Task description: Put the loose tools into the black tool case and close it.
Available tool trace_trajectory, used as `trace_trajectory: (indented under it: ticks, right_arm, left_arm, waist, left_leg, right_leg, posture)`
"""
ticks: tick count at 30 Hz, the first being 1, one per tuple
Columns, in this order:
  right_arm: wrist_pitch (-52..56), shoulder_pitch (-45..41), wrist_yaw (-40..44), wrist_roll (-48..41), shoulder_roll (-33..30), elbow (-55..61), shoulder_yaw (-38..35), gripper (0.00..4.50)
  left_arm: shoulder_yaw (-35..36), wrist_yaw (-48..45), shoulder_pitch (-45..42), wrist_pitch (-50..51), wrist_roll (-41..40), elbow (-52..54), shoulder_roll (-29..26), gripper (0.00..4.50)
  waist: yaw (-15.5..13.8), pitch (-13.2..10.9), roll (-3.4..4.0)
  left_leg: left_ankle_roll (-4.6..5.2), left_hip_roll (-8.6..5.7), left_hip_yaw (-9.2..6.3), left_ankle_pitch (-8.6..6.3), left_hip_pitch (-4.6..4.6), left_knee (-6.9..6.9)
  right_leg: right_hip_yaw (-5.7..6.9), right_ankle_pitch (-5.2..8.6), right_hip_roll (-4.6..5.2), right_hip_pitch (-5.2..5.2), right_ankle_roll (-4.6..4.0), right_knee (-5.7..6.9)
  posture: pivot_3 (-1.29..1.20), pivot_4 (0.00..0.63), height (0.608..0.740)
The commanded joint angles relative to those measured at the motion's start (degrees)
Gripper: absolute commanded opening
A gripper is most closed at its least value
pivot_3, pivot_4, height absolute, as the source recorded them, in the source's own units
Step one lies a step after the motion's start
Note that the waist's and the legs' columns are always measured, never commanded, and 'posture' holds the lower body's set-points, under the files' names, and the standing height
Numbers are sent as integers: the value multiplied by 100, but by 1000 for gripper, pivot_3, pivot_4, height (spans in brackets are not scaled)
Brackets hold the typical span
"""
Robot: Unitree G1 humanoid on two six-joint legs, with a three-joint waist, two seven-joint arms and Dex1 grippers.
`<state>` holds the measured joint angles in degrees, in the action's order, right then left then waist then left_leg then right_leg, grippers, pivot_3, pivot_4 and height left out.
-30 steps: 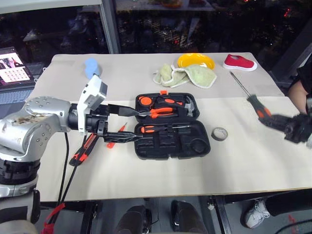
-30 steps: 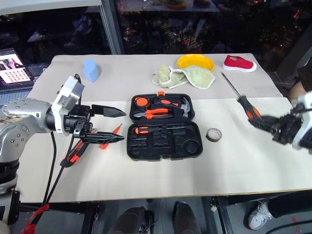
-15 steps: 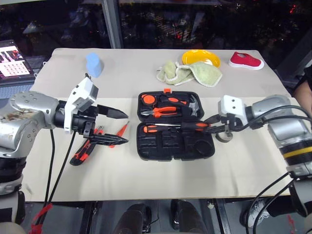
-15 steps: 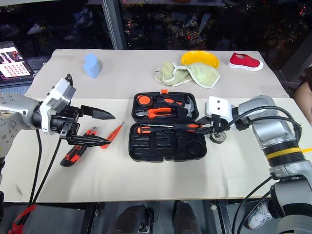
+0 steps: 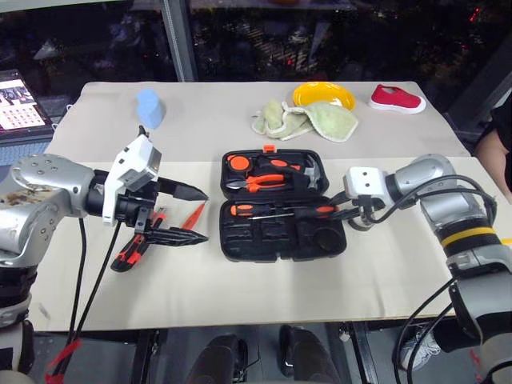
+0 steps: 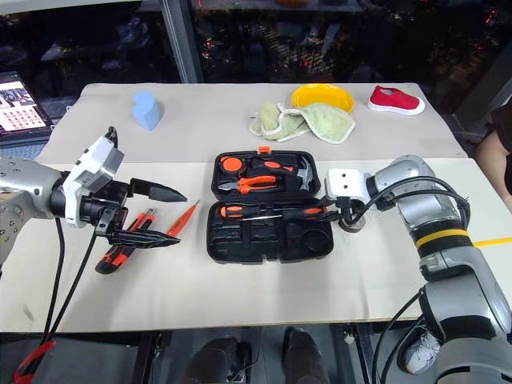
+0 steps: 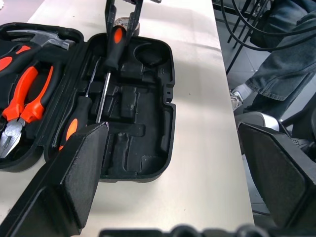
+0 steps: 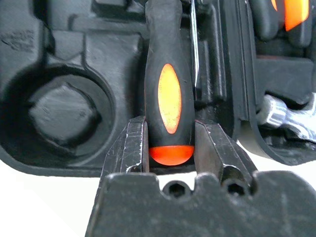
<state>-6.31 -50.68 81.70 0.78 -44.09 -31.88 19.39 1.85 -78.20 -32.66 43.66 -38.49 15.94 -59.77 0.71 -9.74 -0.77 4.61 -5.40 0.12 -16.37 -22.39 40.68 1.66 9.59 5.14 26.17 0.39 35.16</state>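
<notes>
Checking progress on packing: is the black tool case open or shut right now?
Open. The black tool case lies flat with its lid folded back, pliers and hammer showing in the far half, moulded slots exposed in the near half.

You get an evenly lit table (image 5: 240, 280) against dark windows (image 5: 320, 40), soft shadows, and slightly blurred wrist close-ups.

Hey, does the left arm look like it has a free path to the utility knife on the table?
Probably yes. The left gripper is open and empty, hovering just beside the utility knife, which lies bare on the table with only the tester pen nearby and nothing lying over it.
</notes>
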Motion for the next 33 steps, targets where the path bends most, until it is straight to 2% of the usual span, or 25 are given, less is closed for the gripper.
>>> trace_trajectory:
  ticks: [1, 14, 16, 17, 23, 24, 27, 31, 33]
  right_arm:
    - [172, 16, -7, -94, -37, 257, -252, 966]
    - [298, 280, -227, 147, -63, 95, -201, 966]
    - [425, 269, -257, 88, -22, 158, -255, 1966]
    - [541, 248, -257, 20, -1, 238, -300, 2132]
    - [1483, 213, -38, -473, -119, 1032, -648, 4265]
    - [1681, 222, -22, -567, -162, 1170, -717, 4480]
    - [2149, 305, -48, -747, -175, 1446, -851, 4480]
    - [2512, 395, -231, -864, 35, 1626, -883, 3420]
    - [2570, 397, -327, -826, 138, 1653, -850, 2712]
  left_arm:
    - [122, 21, -123, -67, -45, 83, -42, 4500]
    - [-28, 52, -383, -37, -28, 17, 59, 4500]
    - [-37, 58, -392, -37, -29, 19, 75, 4500]
    - [-47, 59, -390, -43, -25, 18, 88, 4500]
    - [-123, 24, -402, -102, 23, -25, 167, 4500]
    - [-137, 18, -406, -114, 32, -36, 180, 4500]
    - [-163, 0, -404, -152, 49, -55, 200, 4500]
    - [-179, -9, -386, -187, 62, -51, 213, 4500]
    - [-196, -15, -381, -220, 76, -50, 210, 4500]
  waist:
    - [0, 0, 0]
    - [-10, 0, 0]
    - [-9, 0, 0]
    - [-10, 0, 0]
    - [-3, 0, 0]
    - [-4, 0, 0]
    - [-8, 0, 0]
    - [-10, 0, -1]
    - [-9, 0, 0]
  left_leg:
    - [0, 0, 0, 0, 0, 0]
    - [8, -1, -3, 2, -1, -1]
    - [9, -1, -3, 2, 0, -1]
    - [9, -1, -3, 2, 0, -1]
    - [13, -1, -4, 4, -2, -1]
    - [14, -1, -3, 5, -3, 0]
    - [19, -1, -4, 7, -3, 0]
    - [21, -1, -5, 6, -2, 0]
    - [25, -1, -4, 8, -2, 0]
  right_leg:
    - [-2, 0, 0, 0, 0, 1]
    - [-3, 0, -1, 1, 0, -1]
    - [-3, 0, 0, -1, 0, -1]
    - [-3, 0, 0, -1, 0, -2]
    - [-4, 0, -1, 3, 0, 0]
    - [-5, 0, -1, 3, 0, 0]
    - [-5, 0, 0, 3, 0, 0]
    - [-5, 0, 0, 1, 0, -1]
    - [-6, 0, 1, 2, 0, 0]
  posture:
    - [0, 150, 732]
    - [0, 150, 732]
    - [0, 150, 732]
    - [0, 150, 732]
    - [0, 150, 732]
    - [0, 150, 732]
    - [0, 150, 732]
    - [0, 150, 732]
    - [0, 150, 732]
